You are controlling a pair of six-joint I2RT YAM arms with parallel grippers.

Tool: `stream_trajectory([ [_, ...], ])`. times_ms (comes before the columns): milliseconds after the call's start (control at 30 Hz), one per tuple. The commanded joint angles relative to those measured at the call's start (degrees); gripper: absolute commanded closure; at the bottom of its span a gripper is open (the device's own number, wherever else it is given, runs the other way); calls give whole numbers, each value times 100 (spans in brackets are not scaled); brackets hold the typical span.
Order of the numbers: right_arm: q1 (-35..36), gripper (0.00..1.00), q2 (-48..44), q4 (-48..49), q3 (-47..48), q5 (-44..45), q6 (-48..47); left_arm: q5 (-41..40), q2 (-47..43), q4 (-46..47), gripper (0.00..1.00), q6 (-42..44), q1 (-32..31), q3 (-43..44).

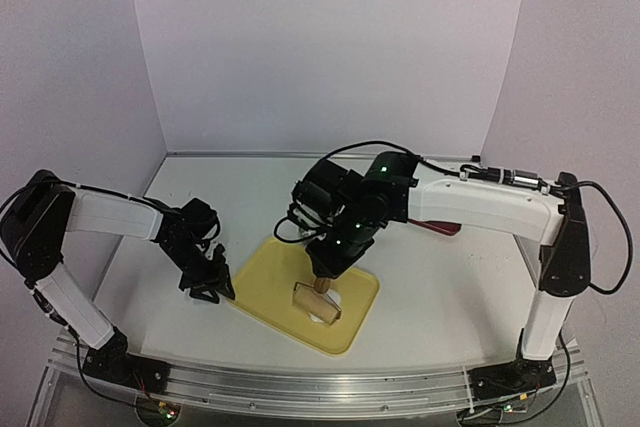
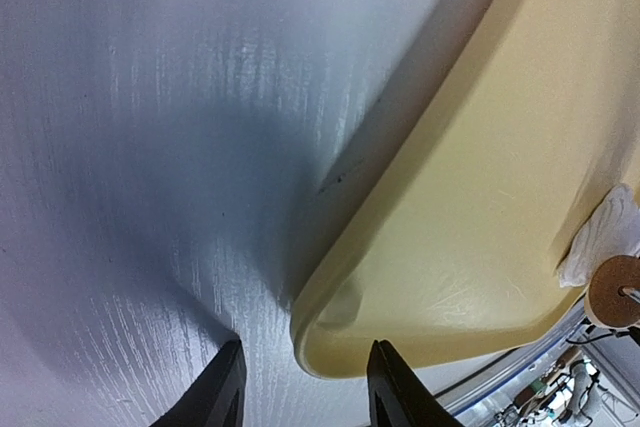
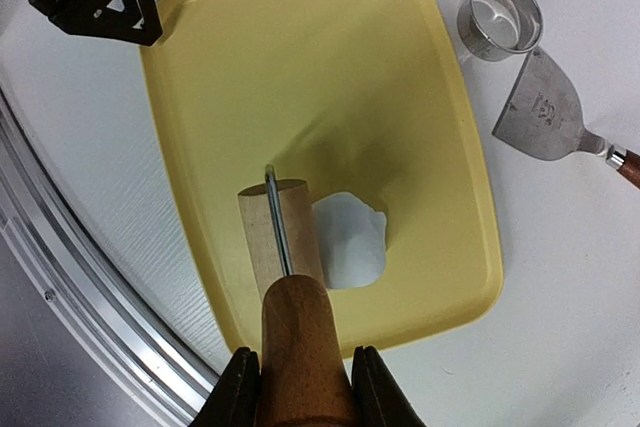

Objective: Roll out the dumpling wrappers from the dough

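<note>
The dough (image 3: 352,239) is a flattened white lump on the yellow tray (image 3: 300,57). A wooden roller (image 3: 280,237) lies across its left edge. My right gripper (image 3: 300,382) is shut on the roller's brown handle (image 3: 300,337). From above, the roller (image 1: 316,302) sits near the tray's front, under the right gripper (image 1: 322,272). My left gripper (image 2: 305,392) is open, its jaws either side of the tray's left corner (image 2: 335,332), low over the table. The left wrist view also catches the dough (image 2: 612,232) and the roller's end (image 2: 615,289). No dumpling wrappers are in view.
A steel ring cutter (image 3: 500,17) and a metal scraper (image 3: 545,107) with a red handle (image 1: 447,229) lie on the white table behind the tray. The table's metal rail (image 1: 320,387) runs along the near edge. White walls enclose the back and sides.
</note>
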Motion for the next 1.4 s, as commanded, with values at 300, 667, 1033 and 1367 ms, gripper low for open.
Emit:
stream_trajectory([
  [300,-74,100,461,-833,-106,1348,528,-461,521,161,74,324,35,-108],
  [667,-77,100,-156,-127,847,-192,810,-798,743,106,100,1229,32,404],
  [1033,-171,100,-934,-155,437,62,1974,-1705,1239,-471,100,2922,24,1621],
  [1367,-301,100,-1537,-97,-754,-292,2557,-1690,2091,-722,71,2871,23,2920],
])
